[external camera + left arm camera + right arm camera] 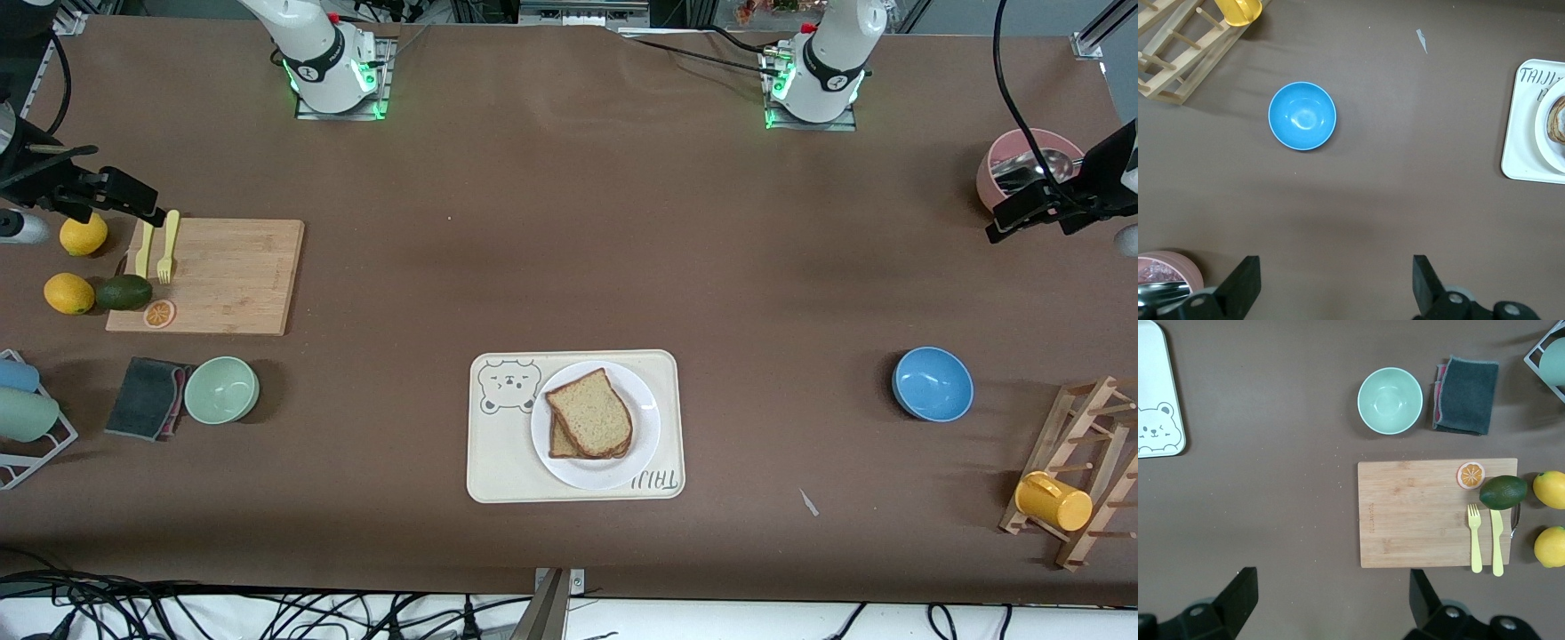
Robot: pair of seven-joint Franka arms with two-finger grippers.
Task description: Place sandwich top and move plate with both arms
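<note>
The light tan speckled bread slice (590, 411) tops a darker slice that's mostly hidden under it, on the small round white plate (642, 444) in the beige bear-printed tray (498, 467). Well apart, the left gripper (1336, 288) hangs wide open and empty above bare table near the pink pot (992, 166). The right gripper (1333, 605) hangs likewise open and empty by the bamboo cutting board (231, 276).

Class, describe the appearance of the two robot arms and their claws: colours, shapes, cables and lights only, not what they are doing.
Both arms are glossy white rounded shells with black joint rings and green lights glowing at their bases. The right arm's base stands on a metal plate; black cables run toward the left arm. The left claw and right claw each have two flat, black, wedge-shaped fingers.
</note>
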